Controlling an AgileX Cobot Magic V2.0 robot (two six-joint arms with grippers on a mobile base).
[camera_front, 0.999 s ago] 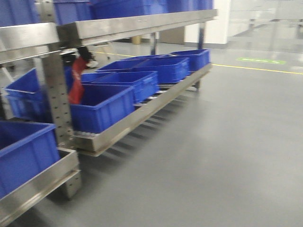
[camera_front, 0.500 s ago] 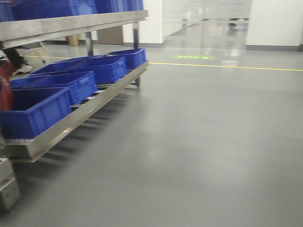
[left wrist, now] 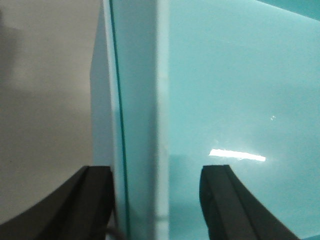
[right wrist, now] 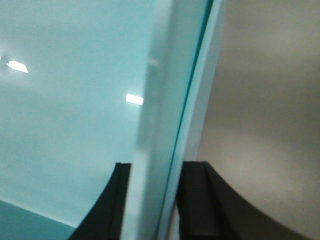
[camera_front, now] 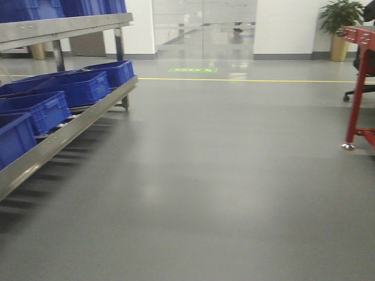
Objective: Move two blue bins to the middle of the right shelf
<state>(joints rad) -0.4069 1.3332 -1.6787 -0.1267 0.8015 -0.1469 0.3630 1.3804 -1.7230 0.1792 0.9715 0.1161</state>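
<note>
A blue bin fills both wrist views and looks pale teal there. In the left wrist view my left gripper straddles one side wall, with the outer finger against the wall and the inner finger inside the bin. In the right wrist view my right gripper is shut tight on the opposite wall of the blue bin. Neither gripper nor the held bin shows in the front view. Several more blue bins sit on a steel shelf at the left. I cannot tell which shelf is the right shelf.
Open grey floor lies ahead, crossed by a yellow line. A red metal frame stands at the right edge, with a dark chair behind it. A potted plant stands by the far wall.
The front view has swung to the right. The steel shelf with its bins slid to the left edge, and the red frame, chair and plant came into view.
</note>
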